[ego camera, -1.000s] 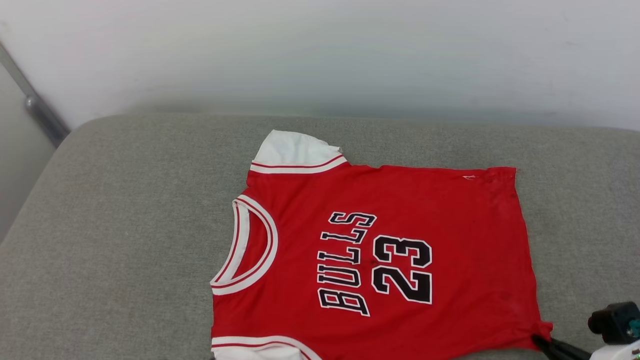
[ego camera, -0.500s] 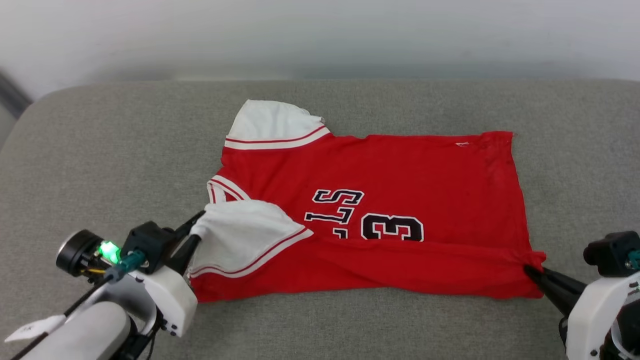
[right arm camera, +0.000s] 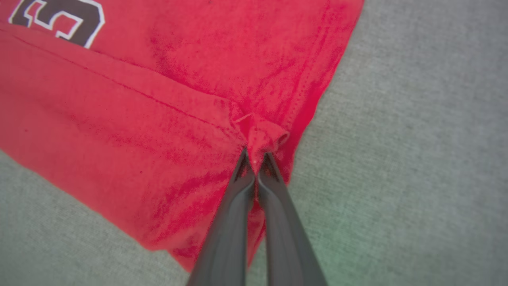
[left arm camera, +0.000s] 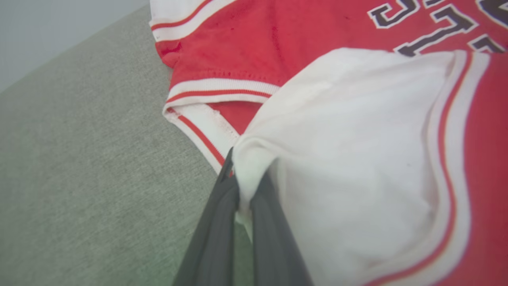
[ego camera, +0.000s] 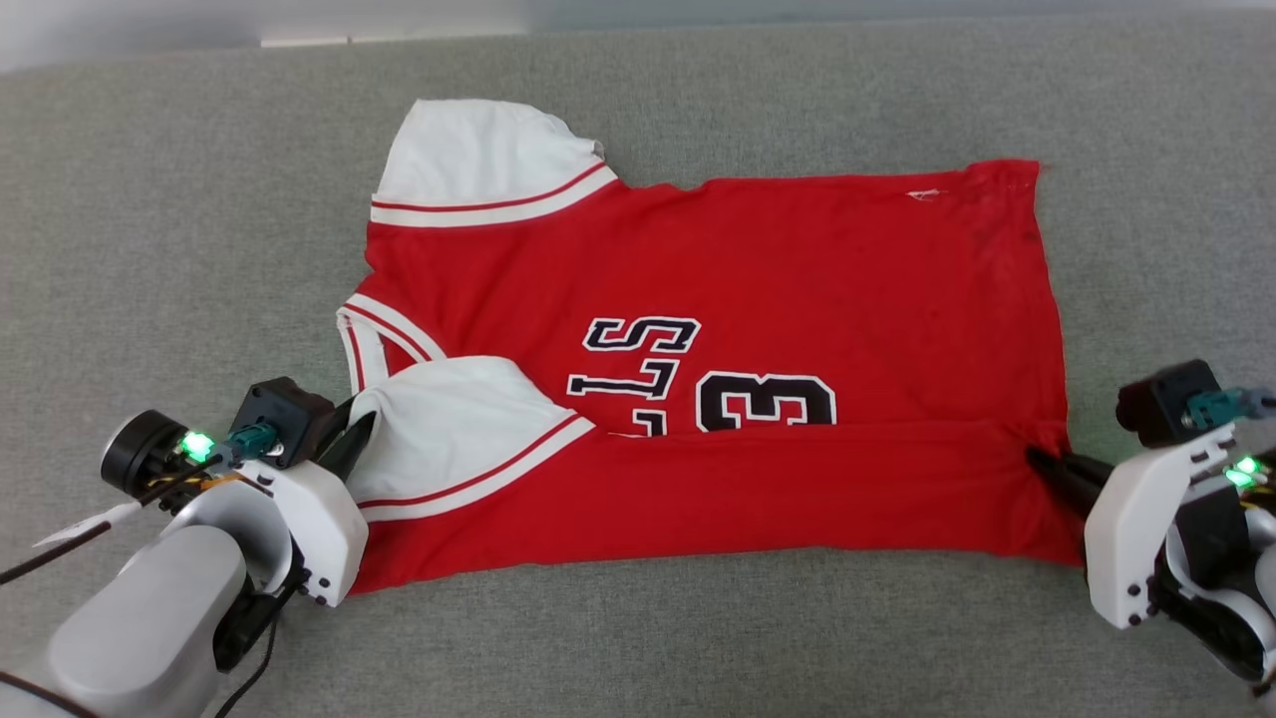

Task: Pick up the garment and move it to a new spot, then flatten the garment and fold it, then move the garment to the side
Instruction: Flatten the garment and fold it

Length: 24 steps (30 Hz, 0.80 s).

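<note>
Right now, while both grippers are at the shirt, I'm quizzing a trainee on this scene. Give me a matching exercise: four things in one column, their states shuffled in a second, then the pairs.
Things
1. left gripper
2. right gripper
3. far sleeve
4. chest lettering

States
A. shut on the garment at its red hem corner
B. lying flat on the grey cushion, unheld
C. shut on the near white sleeve
D. partly hidden under folded-over red cloth

Pairs: 1-C, 2-A, 3-B, 4-D
</note>
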Tool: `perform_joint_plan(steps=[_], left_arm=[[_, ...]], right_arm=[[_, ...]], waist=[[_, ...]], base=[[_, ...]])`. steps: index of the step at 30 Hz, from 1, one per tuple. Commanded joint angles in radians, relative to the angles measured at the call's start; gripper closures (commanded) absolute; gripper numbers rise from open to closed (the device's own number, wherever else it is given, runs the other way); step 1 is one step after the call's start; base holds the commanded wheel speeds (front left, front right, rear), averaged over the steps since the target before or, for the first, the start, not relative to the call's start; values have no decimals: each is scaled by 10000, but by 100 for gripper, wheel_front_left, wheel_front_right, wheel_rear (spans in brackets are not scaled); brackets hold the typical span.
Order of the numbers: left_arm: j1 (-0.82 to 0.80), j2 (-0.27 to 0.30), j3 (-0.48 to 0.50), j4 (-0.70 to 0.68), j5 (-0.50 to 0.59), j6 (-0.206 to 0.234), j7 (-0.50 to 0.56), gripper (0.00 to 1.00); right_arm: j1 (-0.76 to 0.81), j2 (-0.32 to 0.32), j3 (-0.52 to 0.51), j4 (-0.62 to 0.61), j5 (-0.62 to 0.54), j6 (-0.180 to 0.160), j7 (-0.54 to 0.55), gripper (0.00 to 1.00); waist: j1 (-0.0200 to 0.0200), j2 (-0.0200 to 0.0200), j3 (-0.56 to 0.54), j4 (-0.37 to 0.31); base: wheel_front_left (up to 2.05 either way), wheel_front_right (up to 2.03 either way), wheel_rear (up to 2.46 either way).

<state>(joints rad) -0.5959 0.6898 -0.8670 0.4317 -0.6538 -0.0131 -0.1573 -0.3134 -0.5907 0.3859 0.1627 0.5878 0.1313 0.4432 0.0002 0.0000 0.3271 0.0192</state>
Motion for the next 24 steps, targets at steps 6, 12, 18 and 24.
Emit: perform_joint_plan(steps=[6, 12, 18, 24], left_arm=[[-332, -653, -257, 1568, -67, -599, -396, 100], [-752, -838, -239, 2257, -96, -841, -672, 0], [-1272, -216, -457, 1718, -205, -1072, -62, 0], [-1700, 567, -1098, 535, -682, -1142, 2076, 0]], right_arm=[[-499, 165, 691, 1005, 154, -16, -407, 100], [-481, 30, 752, 813, 364, -8, -922, 0], [-19, -286, 448, 128, 356, -9, -1277, 0], [371, -261, -27, -249, 214, -9, -1388, 0]], waist=[[-2, 0, 150, 4], [-2, 0, -400, 204], [-2, 0, -1047, 421], [-2, 0, -1410, 585]], base=[[0, 0, 0], [0, 0, 0], [0, 0, 0], [0, 0, 0]])
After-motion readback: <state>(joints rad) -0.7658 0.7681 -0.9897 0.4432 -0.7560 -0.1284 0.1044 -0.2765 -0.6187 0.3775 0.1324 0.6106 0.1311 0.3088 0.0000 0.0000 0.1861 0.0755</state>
